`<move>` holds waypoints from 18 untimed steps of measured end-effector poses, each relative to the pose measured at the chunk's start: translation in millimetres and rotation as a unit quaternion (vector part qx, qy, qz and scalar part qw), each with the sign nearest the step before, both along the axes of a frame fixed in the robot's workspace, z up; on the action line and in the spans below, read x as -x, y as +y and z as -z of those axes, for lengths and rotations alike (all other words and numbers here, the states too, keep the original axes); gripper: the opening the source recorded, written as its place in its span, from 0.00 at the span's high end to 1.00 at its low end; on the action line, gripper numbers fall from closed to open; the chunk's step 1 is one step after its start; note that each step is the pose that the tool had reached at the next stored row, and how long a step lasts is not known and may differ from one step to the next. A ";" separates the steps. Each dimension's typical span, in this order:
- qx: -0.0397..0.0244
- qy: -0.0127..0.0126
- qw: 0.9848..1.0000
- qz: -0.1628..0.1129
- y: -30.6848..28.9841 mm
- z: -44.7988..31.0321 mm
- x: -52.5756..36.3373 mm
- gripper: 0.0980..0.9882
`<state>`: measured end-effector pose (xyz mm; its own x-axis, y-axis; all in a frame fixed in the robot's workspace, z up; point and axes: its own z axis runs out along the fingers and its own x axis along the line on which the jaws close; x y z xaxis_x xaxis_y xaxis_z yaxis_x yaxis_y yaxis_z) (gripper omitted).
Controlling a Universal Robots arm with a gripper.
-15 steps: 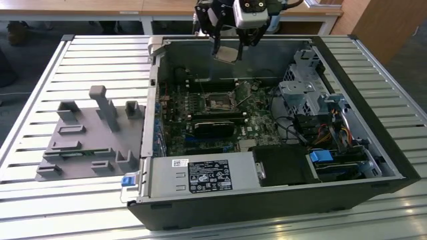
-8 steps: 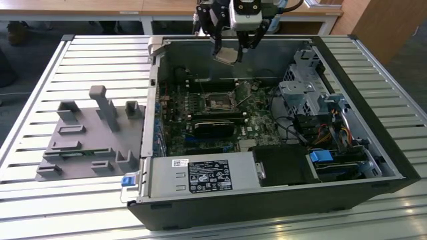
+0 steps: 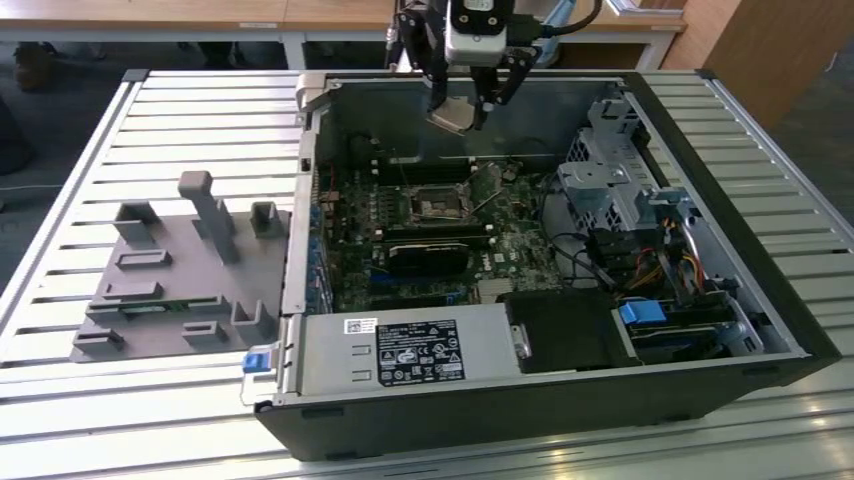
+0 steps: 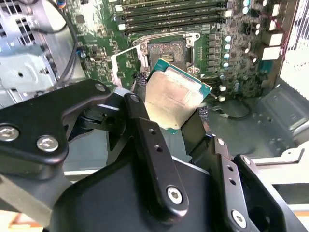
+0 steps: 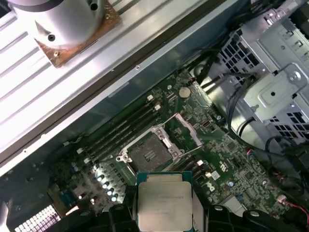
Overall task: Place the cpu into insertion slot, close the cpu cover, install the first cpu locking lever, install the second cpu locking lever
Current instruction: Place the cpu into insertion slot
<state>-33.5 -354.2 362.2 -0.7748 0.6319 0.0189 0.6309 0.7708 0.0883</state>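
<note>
Holding the small flat square silver-grey cpu [image 4: 174, 99] clamped in my jaws, I hang well apart from the dark square metal-rimmed insertion slot [image 5: 147, 155], below and slightly ahead.

cpu [image 4: 174, 96] above seemingly empty insertion slot [image 4: 166, 52].

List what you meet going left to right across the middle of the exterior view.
Grey fixture block → insertion slot → metal drive cage → black case wall.
</note>
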 end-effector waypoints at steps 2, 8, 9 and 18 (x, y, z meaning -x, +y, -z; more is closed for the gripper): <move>0.000 0.000 1.000 0.018 0.0 1.0 0.0 0.50; 0.000 0.000 0.997 0.072 0.0 3.7 0.0 0.50; 0.000 0.000 0.997 0.080 0.0 4.1 0.0 0.50; 0.000 0.000 0.990 0.139 0.2 5.9 0.0 0.50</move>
<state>-33.5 -354.0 356.3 -0.5709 0.8208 0.0186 0.8187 0.5675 0.0881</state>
